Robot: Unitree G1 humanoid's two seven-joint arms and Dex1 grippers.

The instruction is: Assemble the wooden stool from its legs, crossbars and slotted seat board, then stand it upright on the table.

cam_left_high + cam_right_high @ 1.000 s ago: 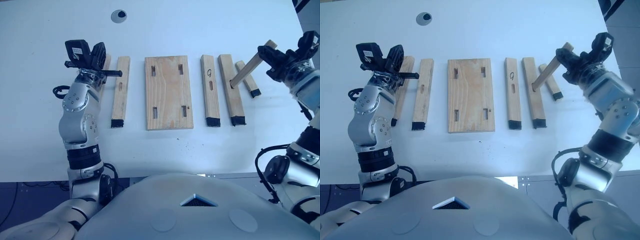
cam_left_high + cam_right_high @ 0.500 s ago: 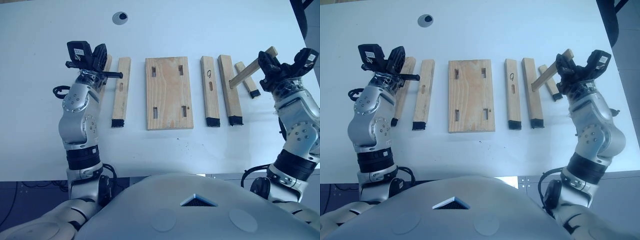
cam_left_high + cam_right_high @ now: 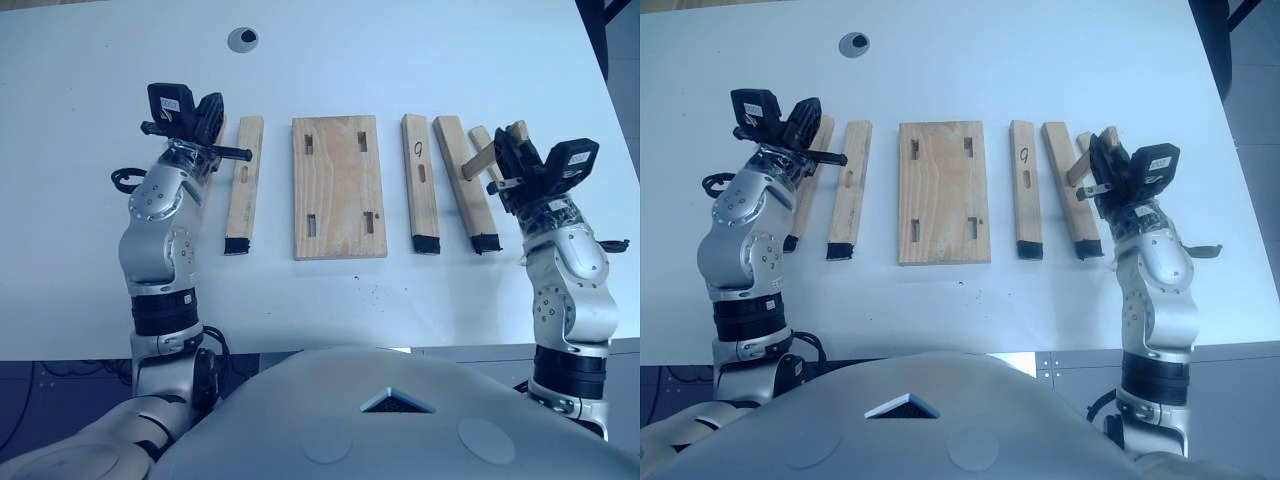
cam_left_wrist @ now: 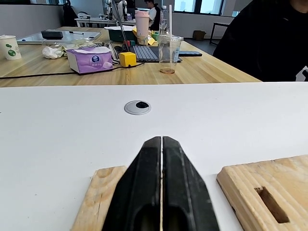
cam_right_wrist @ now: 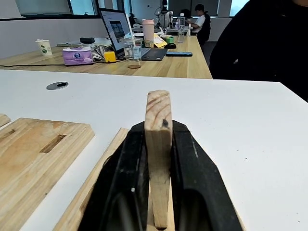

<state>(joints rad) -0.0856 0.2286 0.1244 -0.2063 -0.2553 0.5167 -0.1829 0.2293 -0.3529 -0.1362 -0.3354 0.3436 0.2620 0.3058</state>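
Right gripper (image 5: 159,129), near the table's right edge, clamps a short crossbar (image 5: 159,159) over the rightmost leg (image 3: 463,190). Left gripper (image 4: 161,144), fingers pressed together and empty, hovers over the leftmost leg (image 4: 98,192). Slotted seat board (image 3: 338,185) lies flat mid-table. Only the crossbar and rightmost leg appear joined so far.

The left arm (image 3: 152,245) and right arm (image 3: 568,295) are built of rounded silver-grey metal casings dotted with small round screw heads, each with a black ribbed band (image 3: 165,310) around one segment. Thin black cables (image 3: 122,181) loop beside the wrists. Black camera blocks with white labels (image 3: 167,102) adjoin the black tapered jaws.
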